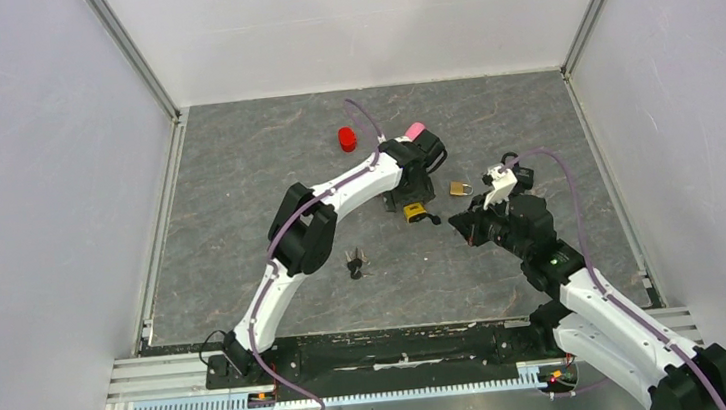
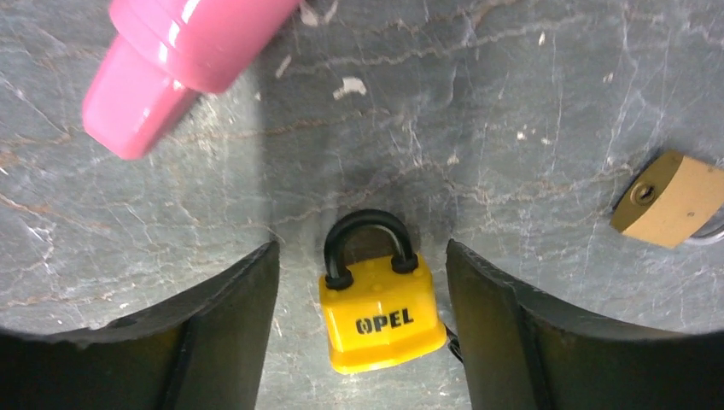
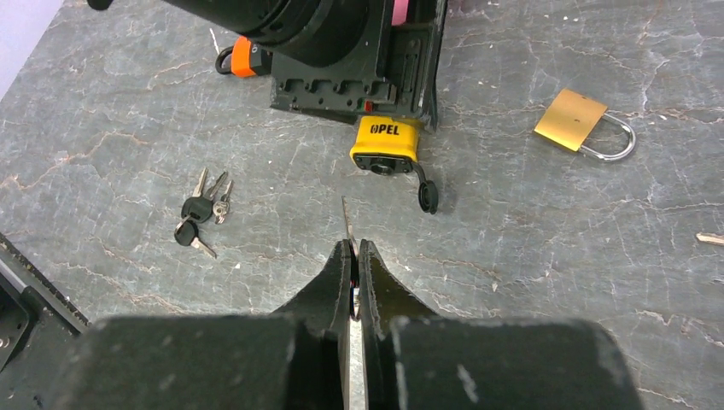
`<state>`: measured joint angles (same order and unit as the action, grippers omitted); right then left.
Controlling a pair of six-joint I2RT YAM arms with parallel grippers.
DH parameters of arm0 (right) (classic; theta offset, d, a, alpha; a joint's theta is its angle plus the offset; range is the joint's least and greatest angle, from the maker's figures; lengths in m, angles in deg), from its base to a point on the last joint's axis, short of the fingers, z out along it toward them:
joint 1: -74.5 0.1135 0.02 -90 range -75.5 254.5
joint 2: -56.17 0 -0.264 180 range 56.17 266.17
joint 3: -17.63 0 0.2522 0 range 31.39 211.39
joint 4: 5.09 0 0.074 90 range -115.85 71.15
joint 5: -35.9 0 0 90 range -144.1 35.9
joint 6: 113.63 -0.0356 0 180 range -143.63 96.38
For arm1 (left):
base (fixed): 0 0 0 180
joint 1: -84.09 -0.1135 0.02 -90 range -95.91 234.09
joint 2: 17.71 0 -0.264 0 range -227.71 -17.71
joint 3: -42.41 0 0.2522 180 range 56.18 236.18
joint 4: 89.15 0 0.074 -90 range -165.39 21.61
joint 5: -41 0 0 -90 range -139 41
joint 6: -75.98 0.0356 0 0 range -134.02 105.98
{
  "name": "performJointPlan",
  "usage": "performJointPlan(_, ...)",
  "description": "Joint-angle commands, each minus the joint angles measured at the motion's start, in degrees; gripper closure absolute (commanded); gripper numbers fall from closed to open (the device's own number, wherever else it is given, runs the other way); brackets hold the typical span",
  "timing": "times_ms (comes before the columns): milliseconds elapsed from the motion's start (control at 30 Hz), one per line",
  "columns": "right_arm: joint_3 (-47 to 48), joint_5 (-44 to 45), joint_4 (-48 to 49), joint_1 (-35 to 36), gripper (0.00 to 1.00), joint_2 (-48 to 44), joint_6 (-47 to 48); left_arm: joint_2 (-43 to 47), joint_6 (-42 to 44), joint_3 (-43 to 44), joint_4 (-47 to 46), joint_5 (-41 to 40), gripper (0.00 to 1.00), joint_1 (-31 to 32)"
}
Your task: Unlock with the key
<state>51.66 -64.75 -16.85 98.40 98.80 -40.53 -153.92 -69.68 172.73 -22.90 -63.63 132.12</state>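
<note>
A yellow padlock point(image 2: 380, 316) with a black shackle lies flat on the grey table between the fingers of my left gripper point(image 2: 363, 256). That gripper is open, with a gap on each side of the lock body. In the top view the padlock point(image 1: 415, 211) sits just under the left gripper point(image 1: 411, 198). My right gripper point(image 3: 354, 248) is shut on a key point(image 3: 345, 220). The key's thin blade sticks out past the fingertips and points at the keyhole end of the padlock point(image 3: 386, 143), a short way off. The lock's black dust cap point(image 3: 427, 195) hangs open beside the keyhole.
A brass padlock point(image 1: 460, 189) lies to the right of the yellow one. A bunch of spare keys point(image 1: 355, 263) lies on the table nearer the arm bases. A red cap-like object point(image 1: 347, 139) and a pink object point(image 1: 415, 131) sit behind the left gripper. White walls enclose the table.
</note>
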Motion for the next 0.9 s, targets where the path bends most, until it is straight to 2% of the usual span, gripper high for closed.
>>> performJointPlan(0,0.34,1.48,1.08,0.27,1.0,-1.24,0.83,-1.73,-2.02,2.34,4.48,-1.68,0.27,1.73)
performJointPlan(133,0.14,1.02,1.29,0.25,1.0,-1.32,0.64,0.26,-3.53,-1.68,4.16,-1.16,0.39,2.23)
performJointPlan(267,-0.5,-0.2,2.53,0.26,1.0,-1.83,0.83,5.63,-5.94,-7.9,0.06,-2.12,0.54,2.15)
performJointPlan(433,-3.07,-2.85,6.92,0.25,1.0,-3.28,-1.65,15.04,-10.05,-17.19,-7.37,-2.54,0.86,1.07)
performJointPlan(533,-5.22,-5.87,12.38,0.56,1.0,-3.15,-4.56,21.3,-12.67,-23.27,-11.9,-2.33,0.98,0.28)
performJointPlan(733,-7.49,-5.84,22.95,6.46,1.0,-1.58,-8.64,33.49,-18.72,-35.51,-20.51,-0.55,0.98,-1.3)
performJointPlan(867,-7.72,-5.48,29.64,10.61,1.0,1.23,-10.66,39.52,-22.56,-40.3,-24.12,1.34,0.98,-1.54)
